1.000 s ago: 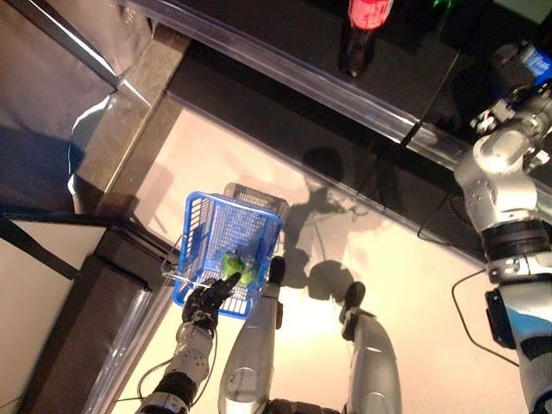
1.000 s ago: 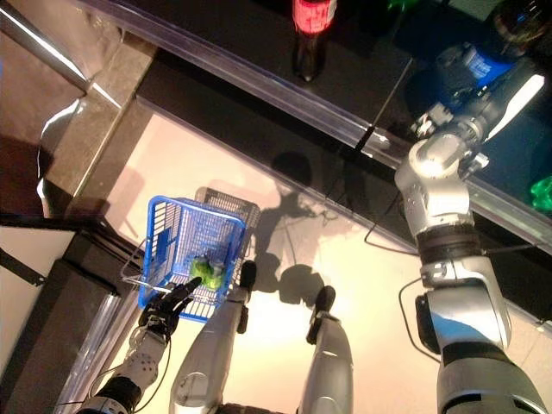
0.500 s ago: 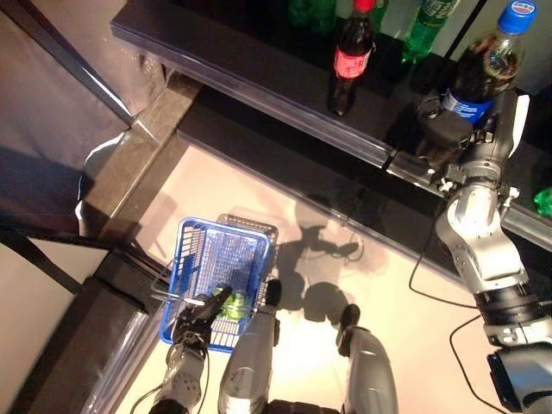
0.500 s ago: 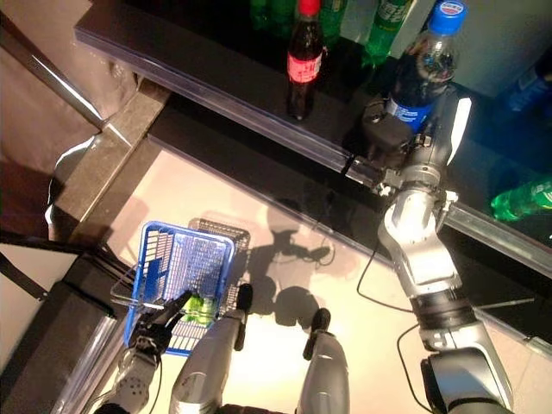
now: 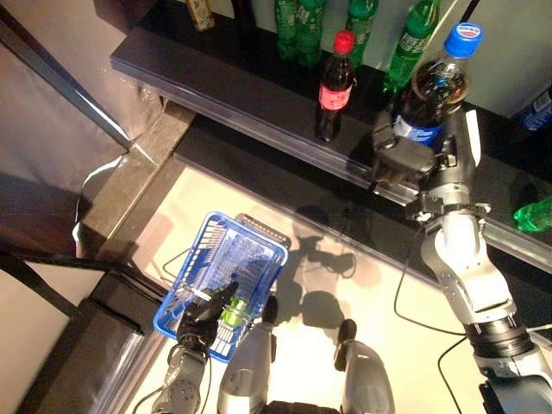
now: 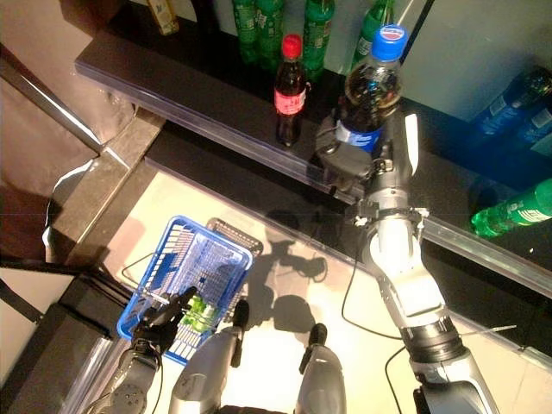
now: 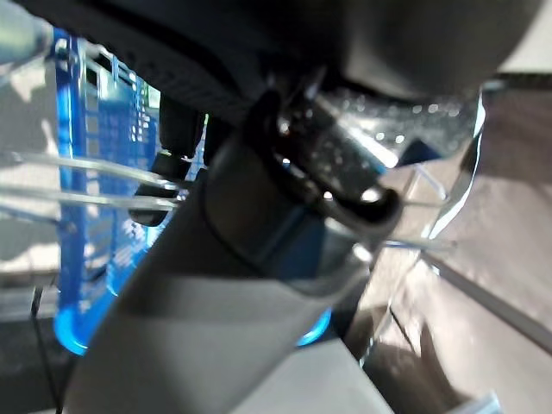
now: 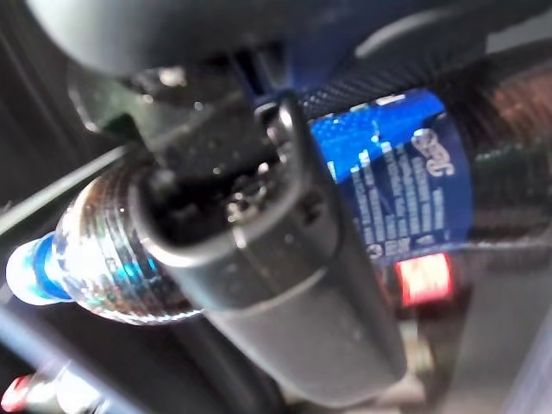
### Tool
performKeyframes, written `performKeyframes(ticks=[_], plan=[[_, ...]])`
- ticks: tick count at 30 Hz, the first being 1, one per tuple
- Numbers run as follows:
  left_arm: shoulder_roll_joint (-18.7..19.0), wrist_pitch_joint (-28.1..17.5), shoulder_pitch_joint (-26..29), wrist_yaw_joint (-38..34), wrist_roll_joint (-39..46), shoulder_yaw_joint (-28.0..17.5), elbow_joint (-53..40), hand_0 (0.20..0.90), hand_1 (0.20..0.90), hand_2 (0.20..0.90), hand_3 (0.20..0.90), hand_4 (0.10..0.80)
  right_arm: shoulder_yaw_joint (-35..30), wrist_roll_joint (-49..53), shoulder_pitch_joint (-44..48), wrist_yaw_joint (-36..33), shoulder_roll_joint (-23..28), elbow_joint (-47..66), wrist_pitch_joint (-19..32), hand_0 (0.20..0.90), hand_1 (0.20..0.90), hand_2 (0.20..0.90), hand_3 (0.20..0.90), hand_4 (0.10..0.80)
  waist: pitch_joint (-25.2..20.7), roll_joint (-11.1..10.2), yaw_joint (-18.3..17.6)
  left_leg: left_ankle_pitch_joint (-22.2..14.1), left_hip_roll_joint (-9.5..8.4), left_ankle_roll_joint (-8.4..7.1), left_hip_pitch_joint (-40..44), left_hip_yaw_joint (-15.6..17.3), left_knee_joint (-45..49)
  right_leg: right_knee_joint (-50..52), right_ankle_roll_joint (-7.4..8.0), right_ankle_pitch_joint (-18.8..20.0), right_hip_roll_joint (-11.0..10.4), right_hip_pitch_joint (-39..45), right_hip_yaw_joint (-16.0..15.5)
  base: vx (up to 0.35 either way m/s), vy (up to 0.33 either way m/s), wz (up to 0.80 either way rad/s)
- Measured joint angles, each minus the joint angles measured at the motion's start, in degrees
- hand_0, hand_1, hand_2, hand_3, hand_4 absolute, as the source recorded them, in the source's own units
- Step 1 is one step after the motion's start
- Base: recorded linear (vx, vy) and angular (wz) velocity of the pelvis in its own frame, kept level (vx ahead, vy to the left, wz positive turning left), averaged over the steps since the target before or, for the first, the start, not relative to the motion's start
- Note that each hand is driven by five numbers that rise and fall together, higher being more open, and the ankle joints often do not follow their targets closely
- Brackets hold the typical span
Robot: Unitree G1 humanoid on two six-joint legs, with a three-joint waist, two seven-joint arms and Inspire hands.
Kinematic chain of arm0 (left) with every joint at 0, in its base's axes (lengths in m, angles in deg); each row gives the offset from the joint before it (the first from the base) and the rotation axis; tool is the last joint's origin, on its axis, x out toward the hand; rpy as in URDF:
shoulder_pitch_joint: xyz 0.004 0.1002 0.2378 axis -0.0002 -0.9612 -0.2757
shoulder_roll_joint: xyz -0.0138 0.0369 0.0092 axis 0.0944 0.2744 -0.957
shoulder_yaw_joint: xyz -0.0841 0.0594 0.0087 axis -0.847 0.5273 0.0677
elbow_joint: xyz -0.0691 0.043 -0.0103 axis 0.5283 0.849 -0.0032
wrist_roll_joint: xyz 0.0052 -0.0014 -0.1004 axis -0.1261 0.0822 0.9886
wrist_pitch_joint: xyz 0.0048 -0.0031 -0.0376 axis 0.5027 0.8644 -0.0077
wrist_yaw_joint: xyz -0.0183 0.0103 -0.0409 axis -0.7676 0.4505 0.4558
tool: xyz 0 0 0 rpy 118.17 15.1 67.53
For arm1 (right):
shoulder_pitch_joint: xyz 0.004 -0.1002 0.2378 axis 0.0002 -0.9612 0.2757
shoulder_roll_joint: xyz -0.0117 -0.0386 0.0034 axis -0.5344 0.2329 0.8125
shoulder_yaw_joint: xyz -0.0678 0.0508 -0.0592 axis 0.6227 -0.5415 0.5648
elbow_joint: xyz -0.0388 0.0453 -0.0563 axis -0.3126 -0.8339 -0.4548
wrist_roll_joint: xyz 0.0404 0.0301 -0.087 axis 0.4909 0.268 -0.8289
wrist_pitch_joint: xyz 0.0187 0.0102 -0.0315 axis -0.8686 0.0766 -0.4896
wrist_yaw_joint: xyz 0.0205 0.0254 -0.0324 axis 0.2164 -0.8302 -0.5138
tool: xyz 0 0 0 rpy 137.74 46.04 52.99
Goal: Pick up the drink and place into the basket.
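My right hand [image 5: 405, 153] is shut on a large dark cola bottle [image 5: 435, 90] with a blue cap and blue label, held upright above the front edge of the dark shelf [image 5: 259, 103]. The bottle shows close up in the right wrist view [image 8: 388, 190] with my fingers [image 8: 276, 259] curled round it. My left hand [image 5: 207, 310] is shut on the wire handles of the blue basket [image 5: 220, 259], which hangs low at the left above the floor. A green drink [image 5: 235, 309] lies in the basket. The basket also shows in the left wrist view [image 7: 86, 198].
A small red-capped cola bottle [image 5: 332, 86] stands on the shelf left of my right hand. Green bottles [image 5: 297, 26] stand behind it. A green bottle [image 6: 517, 211] lies at the right, with blue bottles [image 6: 509, 99] behind. A dark counter [image 5: 69, 345] edges the left.
The camera has tilted up, showing more of the shelf. My right hand has moved left and lifted the large cola bottle off the shelf. The blue basket still hangs at the left.
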Motion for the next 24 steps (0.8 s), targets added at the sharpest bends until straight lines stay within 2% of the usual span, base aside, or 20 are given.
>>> performKeyframes(ticks=[5, 10, 16, 20, 24], plan=[[0.5, 2.2, -0.5, -0.7, -0.1, 0.3, -7.6, 0.3, 0.3, 0.3, 0.2, 0.1, 5.1, 1.7, -0.6, 4.7, -2.1, 0.9, -0.7, 0.3, 0.3, 0.3, 0.2, 0.1, -0.1, -0.1, 0.0, -0.1, 0.03, -0.14, 0.8, -0.3, -0.1, 0.1, -0.1, -0.4, 0.1, 0.9, -0.1, 0.007, -0.001, 0.03], [2.9, 4.6, -0.9, -0.7, -0.3, 0.6, -13.5, 0.3, 0.3, 0.3, 0.2, 0.1, 9.8, 4.6, -2.4, 7.2, -2.2, 1.3, -2.0, 0.3, 0.3, 0.3, 0.2, 0.1, -0.1, 0.0, 0.6, -0.1, 0.03, -0.16, 1.2, -1.1, -0.2, 0.1, -0.13, -0.8, 0.0, 1.8, -0.1, -0.008, -0.002, 0.08], [7.2, 7.4, -0.9, -0.7, -0.6, 2.5, -19.2, 0.3, 0.3, 0.3, 0.2, 0.1, 12.7, 5.5, -2.8, 6.2, -4.3, 1.4, -2.8, 0.3, 0.3, 0.3, 0.2, 0.1, -0.2, 0.0, 2.1, 0.1, -0.39, -0.4, 1.1, -2.7, -0.3, 0.0, -0.1, -1.4, -0.1, 2.7, -1.5, -0.006, -0.013, 0.14], [7.7, 8.4, -0.9, -0.6, -0.5, 2.8, -21.3, 0.3, 0.3, 0.3, 0.2, 0.1, 14.9, 5.4, -2.5, 4.7, -4.4, 1.5, -2.8, 0.3, 0.3, 0.3, 0.2, 0.1, -0.2, 0.0, 4.0, 0.1, -0.51, -0.51, 1.0, -3.4, -0.5, 0.0, 0.12, -1.8, 0.0, 2.8, -1.5, -0.016, -0.013, 0.1], [10.0, 10.0, -1.0, -0.4, -0.4, 2.9, -23.7, 0.3, 0.3, 0.3, 0.2, 0.1, 15.7, 5.4, -2.4, 2.5, -4.8, 1.4, -3.4, 0.3, 0.3, 0.3, 0.2, 0.1, -0.2, 0.0, 5.2, 0.2, -0.83, -0.68, 0.8, -4.4, -0.8, 0.0, 0.4, -2.2, -0.1, 3.0, -1.6, -0.02, -0.016, 0.12]])
